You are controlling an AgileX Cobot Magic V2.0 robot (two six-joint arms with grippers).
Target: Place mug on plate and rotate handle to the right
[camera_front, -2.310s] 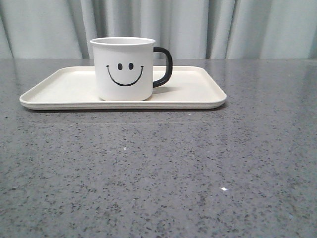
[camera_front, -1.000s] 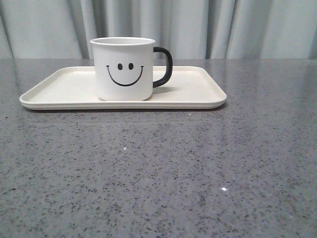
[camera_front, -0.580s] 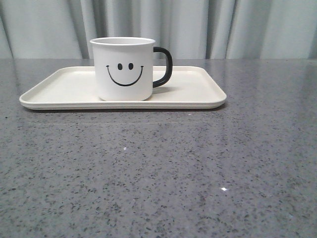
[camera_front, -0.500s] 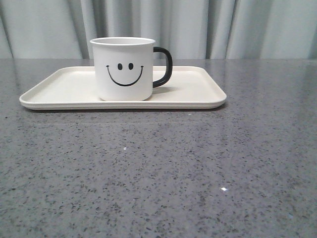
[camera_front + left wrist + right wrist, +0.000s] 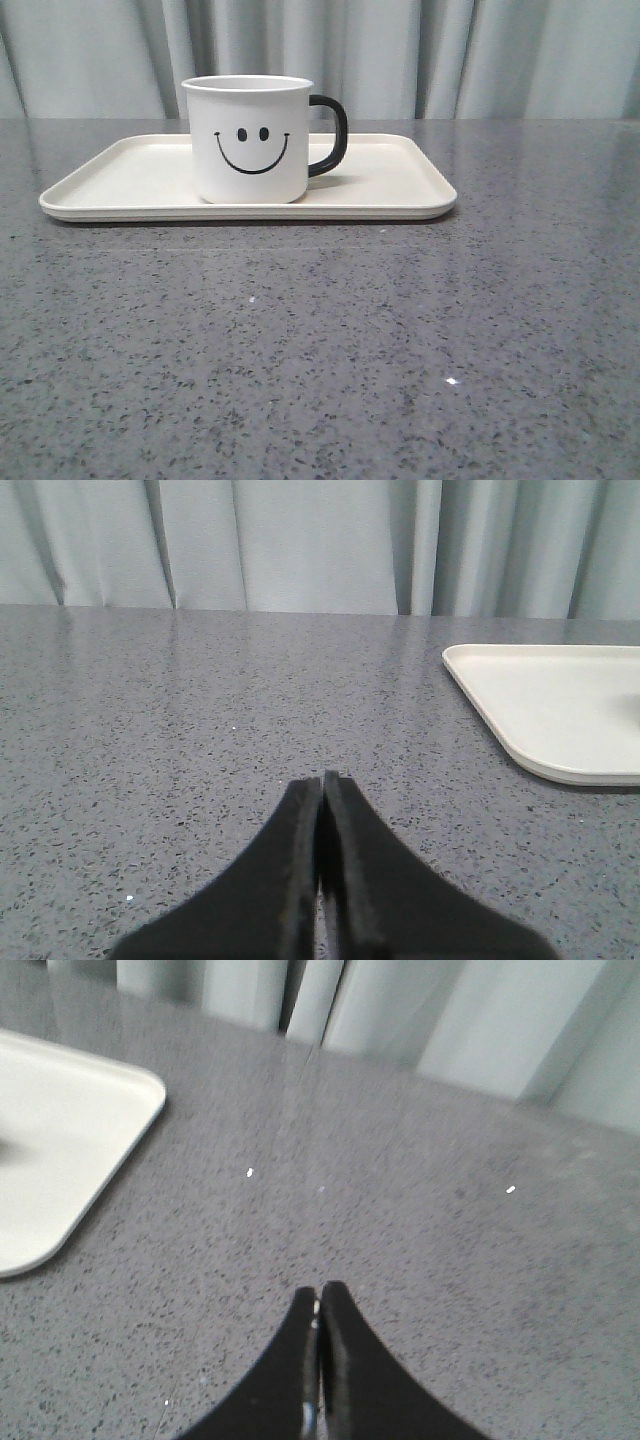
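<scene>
On the plate (image 5: pixel 390 175), about at the centre: mug (image 5: pixel 250 140), upright, base flat on the plate floor, smiley face toward the front camera. Handle (image 5: pixel 333 135) pointing right, clear of the rim on all sides. Plate lying flat on the grey speckled table (image 5: pixel 320 350), long side running left to right, near rim parallel to the table's front. Bare plate floor on both sides of the mug (narrower strip on the right, past the handle). Curtain (image 5: pixel 400 55) hanging behind the table's far edge.

Left gripper (image 5: pixel 321 780): jaws pressed together, nothing between them, held low over bare table, well apart from the plate. One rounded plate corner (image 5: pixel 560 710) in the left wrist view, no contact with the fingers. Open table surface between fingertips and that corner.

Right gripper (image 5: pixel 320 1292): jaws likewise closed tight and empty, over bare table. Opposite plate corner (image 5: pixel 70 1130) in the right wrist view, well apart from the fingertips. Mug itself outside both wrist views. Neither arm visible in the front view; wide unobstructed table in front of the plate.
</scene>
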